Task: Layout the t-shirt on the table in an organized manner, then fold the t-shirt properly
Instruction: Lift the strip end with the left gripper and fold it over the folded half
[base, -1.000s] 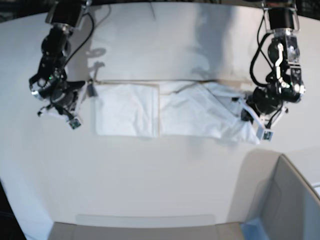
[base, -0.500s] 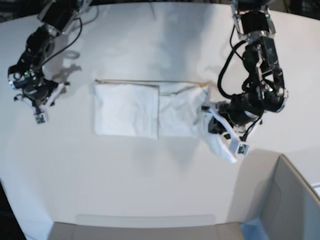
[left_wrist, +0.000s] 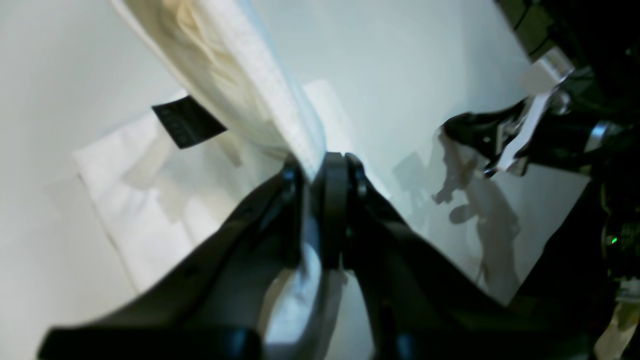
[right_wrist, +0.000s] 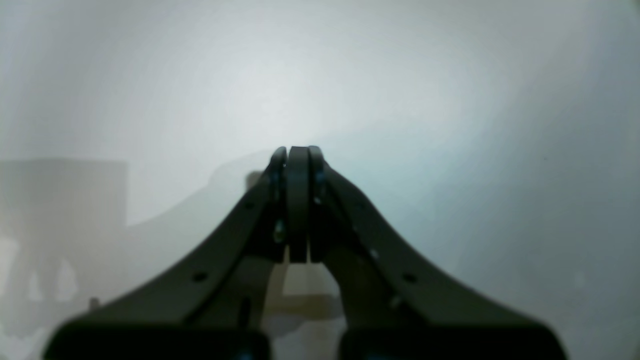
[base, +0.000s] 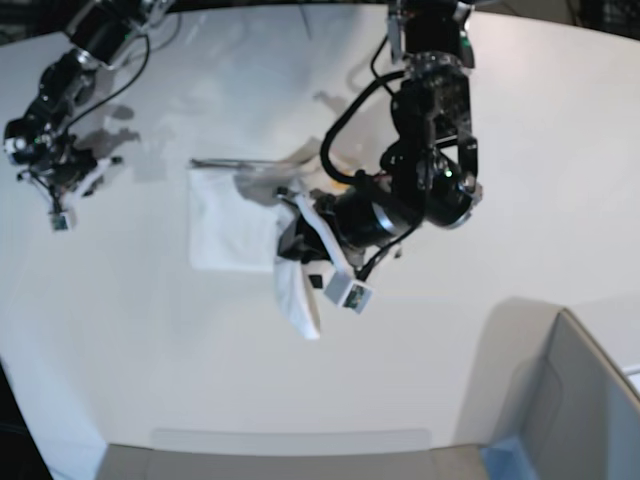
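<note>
Left tool (left_wrist: 315, 172) clamped, right tool (right_wrist: 297, 160) apparently closed

A large smooth white tabletop with a curved far edge (base: 150, 330) fills nearly the whole base view, evenly lit, with soft grey shadows at 12 o'clock. A grey open-topped bin (base: 585, 400) stands at 4 o'clock, a pale beige strip (base: 290, 462) lies at 6 o'clock, and darkness shows beyond the rim at 8 o'clock

The t-shirt (base: 232, 225) lies on the table (base: 150, 360) — one end lifted in the left hand (base: 300, 235) above it; the right hand (base: 50, 185) hangs well off, near the table's far-left edge.
</note>
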